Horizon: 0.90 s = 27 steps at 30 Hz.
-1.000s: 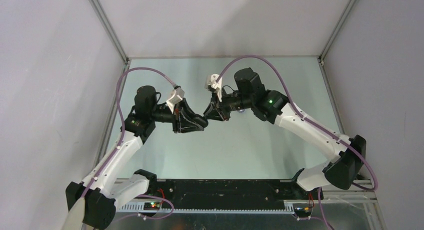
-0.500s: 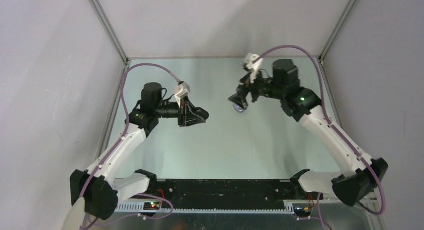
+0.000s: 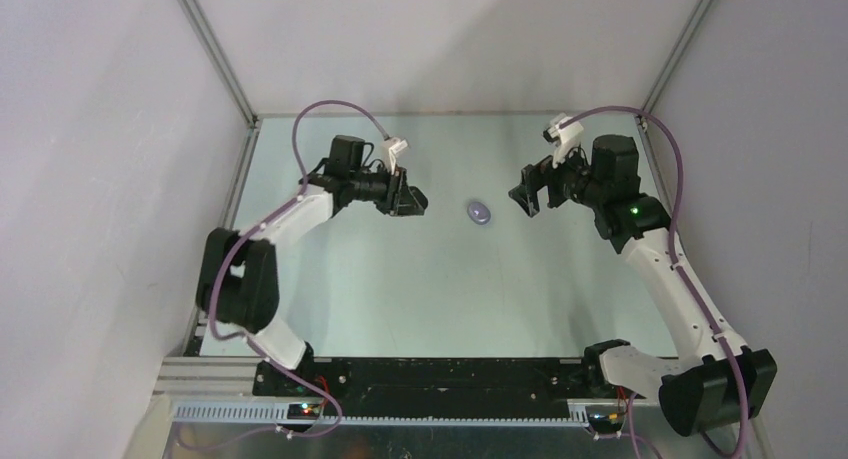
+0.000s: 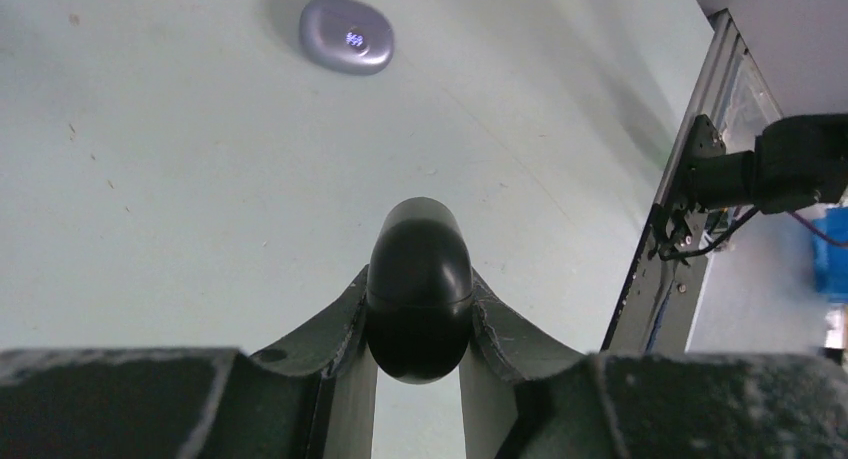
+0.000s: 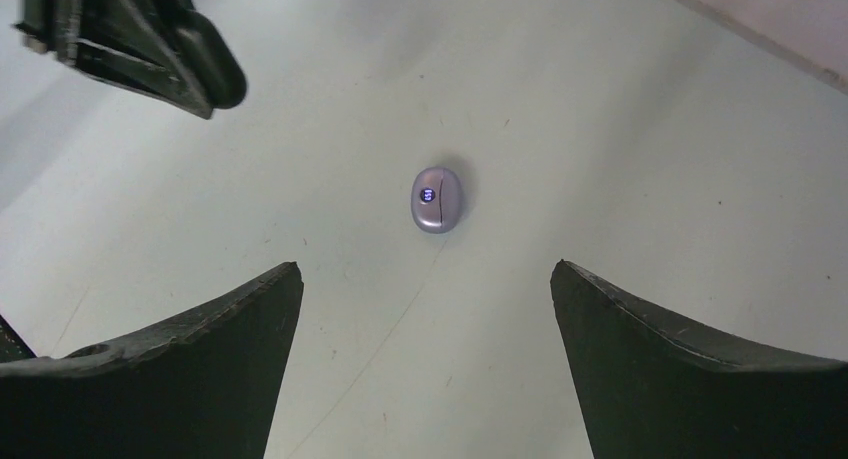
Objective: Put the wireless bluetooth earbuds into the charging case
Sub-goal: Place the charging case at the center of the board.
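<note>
A pale purple charging case [image 3: 481, 212] lies shut on the table between the two arms, a small light glowing on its lid [image 5: 437, 199] [image 4: 346, 34]. My left gripper [image 3: 410, 201] [image 4: 420, 291] is shut on a glossy black, egg-shaped charging case [image 4: 420, 249] with a seam round its middle, held above the table to the left of the purple case. My right gripper [image 3: 527, 194] [image 5: 425, 269] stands wide open and empty, just right of the purple case and apart from it. The earbuds are out of view.
The pale green table [image 3: 450, 279] is walled by grey panels and metal frame posts [image 3: 215, 64]. A frame rail with cabling [image 4: 690, 179] runs along the table's edge. My left gripper's fingers [image 5: 190, 59] show at the top left of the right wrist view.
The two grippers, close together at the table's middle, have drawn apart. The right gripper opened, left the purple case on the table and backed off right. The left arm moved forward and down, still gripping the black case.
</note>
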Tool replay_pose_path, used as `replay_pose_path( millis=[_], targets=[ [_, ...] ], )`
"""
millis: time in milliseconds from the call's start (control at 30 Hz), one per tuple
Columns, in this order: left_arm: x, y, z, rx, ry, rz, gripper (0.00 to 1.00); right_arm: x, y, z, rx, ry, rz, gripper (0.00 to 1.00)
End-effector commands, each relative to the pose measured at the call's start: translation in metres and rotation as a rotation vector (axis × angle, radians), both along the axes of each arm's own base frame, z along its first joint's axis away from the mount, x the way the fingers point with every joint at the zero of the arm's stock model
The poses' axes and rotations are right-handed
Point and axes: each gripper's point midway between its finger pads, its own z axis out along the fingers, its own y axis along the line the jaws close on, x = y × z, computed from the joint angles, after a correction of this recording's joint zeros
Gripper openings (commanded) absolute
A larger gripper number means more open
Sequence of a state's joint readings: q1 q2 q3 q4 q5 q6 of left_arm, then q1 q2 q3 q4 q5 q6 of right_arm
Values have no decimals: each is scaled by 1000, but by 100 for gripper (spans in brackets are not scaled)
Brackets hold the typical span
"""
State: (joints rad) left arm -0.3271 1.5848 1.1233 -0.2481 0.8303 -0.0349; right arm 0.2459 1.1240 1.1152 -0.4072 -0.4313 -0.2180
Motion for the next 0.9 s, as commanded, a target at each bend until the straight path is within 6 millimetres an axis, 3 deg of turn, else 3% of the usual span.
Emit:
replay_pose_path(
  millis=[0, 200, 400, 600, 867],
  targets=[
    [22, -8, -20, 15, 119, 61, 18, 4, -1, 17, 23, -72, 9, 99],
    [45, -18, -77, 45, 344, 136, 19, 1, -3, 18, 17, -97, 15, 99],
    [59, -18, -108, 78, 426, 218, 24, -3, 1, 18, 19, -99, 38, 99],
    [62, -19, -127, 101, 497, 240, 33, -8, 6, 21, 18, -116, 60, 99],
    [60, -16, -131, 127, 519, 252, 60, -11, 7, 23, 14, -126, 64, 99]
  ],
)
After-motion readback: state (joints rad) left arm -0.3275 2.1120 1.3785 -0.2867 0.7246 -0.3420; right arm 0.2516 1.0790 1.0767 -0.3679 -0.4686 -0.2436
